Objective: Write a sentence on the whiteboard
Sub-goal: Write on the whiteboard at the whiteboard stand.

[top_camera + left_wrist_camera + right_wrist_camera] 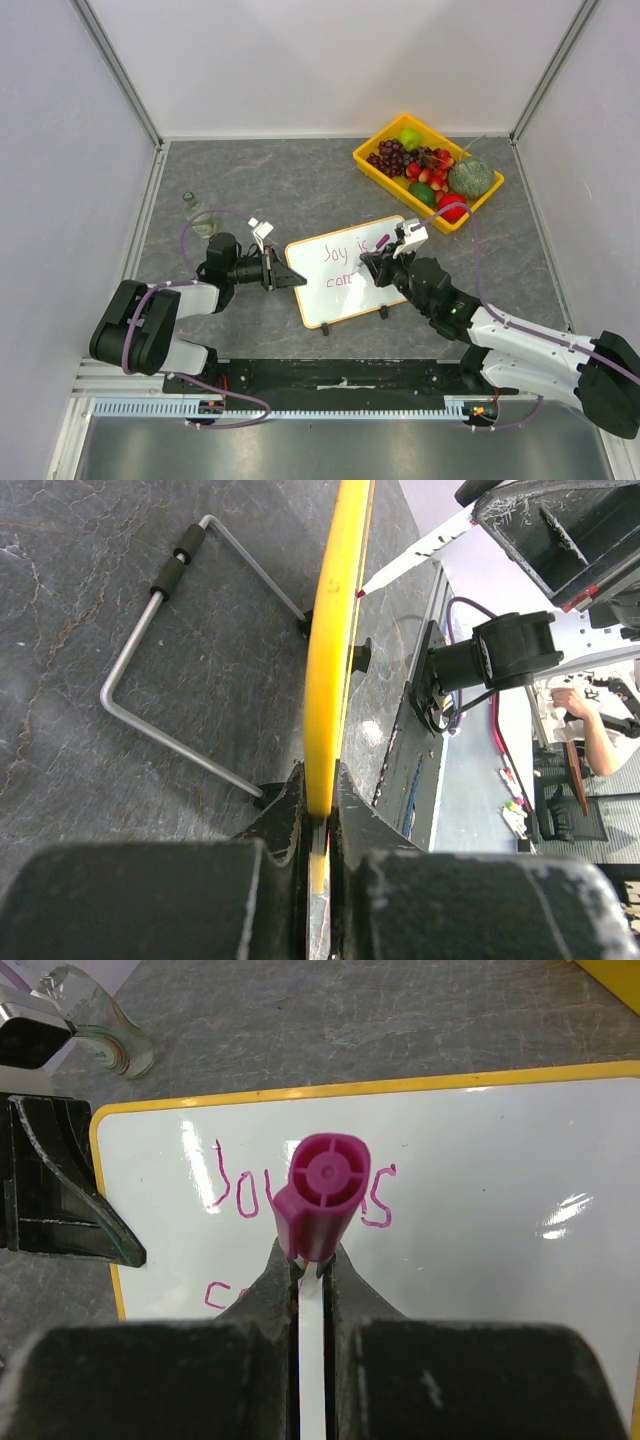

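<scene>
The whiteboard (350,295) stands tilted at mid-table, its yellow-tan frame (335,630) seen edge-on in the left wrist view. My left gripper (285,275) (320,795) is shut on its left edge. My right gripper (375,262) (312,1260) is shut on a white marker with a magenta end (322,1195), held against the board face (480,1210); its red tip (358,593) touches the board. The sentence (345,252) reads "Joy is" (235,1185) in pinkish red, with a partly hidden second line beginning "c" (215,1292) below.
A yellow fruit tray (377,137) sits at the back right. A small clear glass jar (195,212) (100,1025) stands left of the board. The board's bent wire stand (150,650) rests on the grey table behind it. White enclosure walls ring the table.
</scene>
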Robot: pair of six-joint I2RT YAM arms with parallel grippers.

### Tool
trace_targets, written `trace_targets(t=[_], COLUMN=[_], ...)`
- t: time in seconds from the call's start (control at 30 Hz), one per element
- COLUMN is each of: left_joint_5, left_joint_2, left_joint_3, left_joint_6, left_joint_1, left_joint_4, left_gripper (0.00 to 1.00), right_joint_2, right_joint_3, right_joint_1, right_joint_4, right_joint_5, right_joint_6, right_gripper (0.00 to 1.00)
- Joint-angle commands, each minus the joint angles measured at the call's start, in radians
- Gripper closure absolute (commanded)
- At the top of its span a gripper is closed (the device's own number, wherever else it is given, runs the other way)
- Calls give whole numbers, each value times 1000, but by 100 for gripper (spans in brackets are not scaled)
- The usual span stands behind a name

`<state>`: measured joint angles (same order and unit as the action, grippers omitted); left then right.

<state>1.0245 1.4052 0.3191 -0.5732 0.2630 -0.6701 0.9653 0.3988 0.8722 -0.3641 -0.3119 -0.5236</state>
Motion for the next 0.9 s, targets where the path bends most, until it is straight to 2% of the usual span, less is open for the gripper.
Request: trace_targets(t=[0.0,0.4,0.87], left_joint_5=[-50,-50,-50], left_joint_2=[21,21,20], left_joint_3=[14,14,12], left_joint_6=[16,16,16], left_joint_1=[1,-1,1], left_joint_4=[18,17,18], left_gripper=[98,98,98], right_joint_2=[-19,-71,23], right_joint_3=[-9,29,45], right_joint_1=[-6,-6,-6], right_joint_4=[19,21,-61], right_joint_5=[-46,-21,-15], right_joint_6=[11,-3,-27], right_gripper=[100,100,100])
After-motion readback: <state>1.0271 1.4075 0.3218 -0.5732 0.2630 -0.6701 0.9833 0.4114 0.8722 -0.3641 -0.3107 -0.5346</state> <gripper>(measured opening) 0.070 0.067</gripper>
